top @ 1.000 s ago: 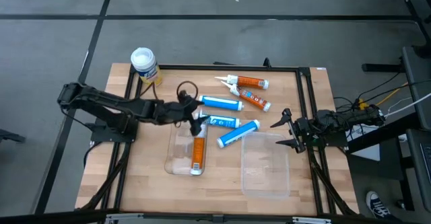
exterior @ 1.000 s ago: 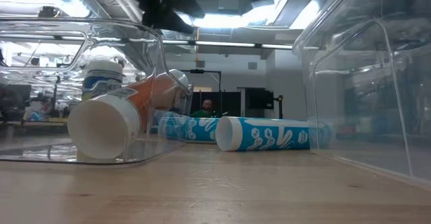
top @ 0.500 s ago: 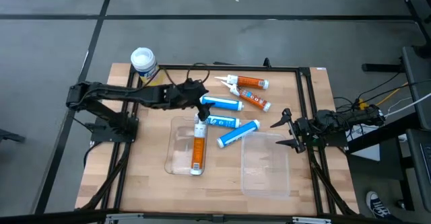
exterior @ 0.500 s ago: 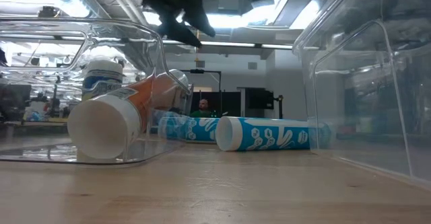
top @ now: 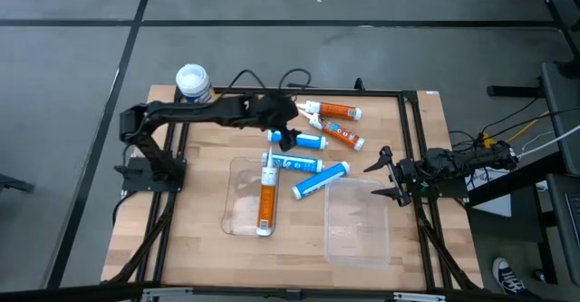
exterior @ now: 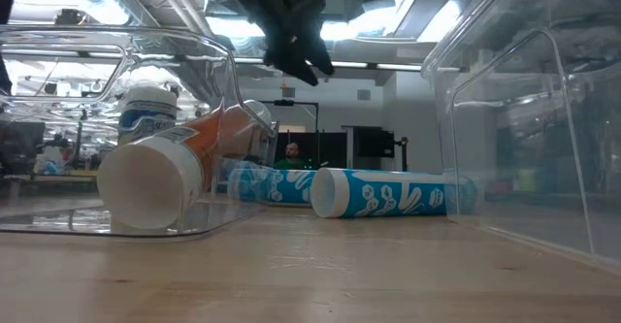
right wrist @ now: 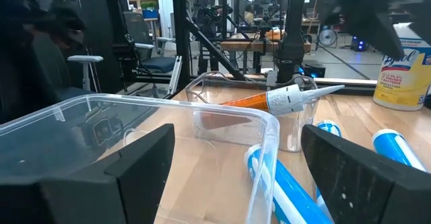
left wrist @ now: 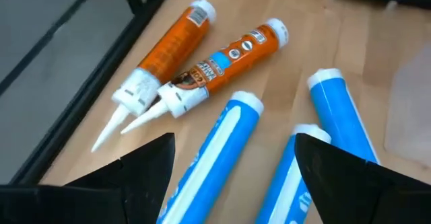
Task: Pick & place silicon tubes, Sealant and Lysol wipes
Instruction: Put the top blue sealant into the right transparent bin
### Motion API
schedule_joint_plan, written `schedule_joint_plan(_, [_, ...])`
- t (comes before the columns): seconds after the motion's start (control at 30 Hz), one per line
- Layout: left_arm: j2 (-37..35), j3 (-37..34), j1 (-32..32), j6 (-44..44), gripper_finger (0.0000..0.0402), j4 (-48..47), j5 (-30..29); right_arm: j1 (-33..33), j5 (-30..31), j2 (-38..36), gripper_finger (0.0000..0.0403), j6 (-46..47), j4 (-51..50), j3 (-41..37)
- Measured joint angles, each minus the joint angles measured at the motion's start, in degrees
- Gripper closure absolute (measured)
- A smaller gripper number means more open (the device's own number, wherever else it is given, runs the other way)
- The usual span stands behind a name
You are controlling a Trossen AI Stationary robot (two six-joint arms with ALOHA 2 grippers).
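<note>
My left gripper (top: 283, 137) hangs open above the far blue tube (top: 301, 141), its fingers well clear of that tube (left wrist: 215, 150). Two more blue tubes (top: 301, 164) (top: 320, 180) lie beside it on the table. Two orange sealant tubes (top: 335, 112) (top: 344, 136) lie near the far edge. A third orange tube (top: 265, 202) lies in the left clear bin (top: 237, 193), its nozzle over the far rim. The yellow Lysol wipes canister (top: 193, 82) stands at the far left corner. My right gripper (top: 381, 173) waits open at the right edge.
A second clear bin (top: 358, 222) stands near the right front, just ahead of my right gripper (right wrist: 236, 143). A black frame (top: 403, 98) runs round the table's edges. Bare wood lies at the near left.
My left gripper has swung from over the left bin's far rim toward the table's far and right edges, staying at about the same height, and now hangs over the blue tubes, still open. The orange tube in the bin has not moved.
</note>
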Motion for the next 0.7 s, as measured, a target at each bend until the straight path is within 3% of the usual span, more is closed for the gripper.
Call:
schedule_joint_plan(0.33, [8.43,5.72,2.40,11.10,0.0100,-3.70,7.88,0.00,-0.02,0.00,0.0080,0.00,-0.02,0.00])
schedule_joint_plan(0.7, [14.34,5.85,3.19,14.55,0.0100,-6.64,8.84,-0.02,-0.02,-0.01,0.0080,0.00,-0.02,0.00])
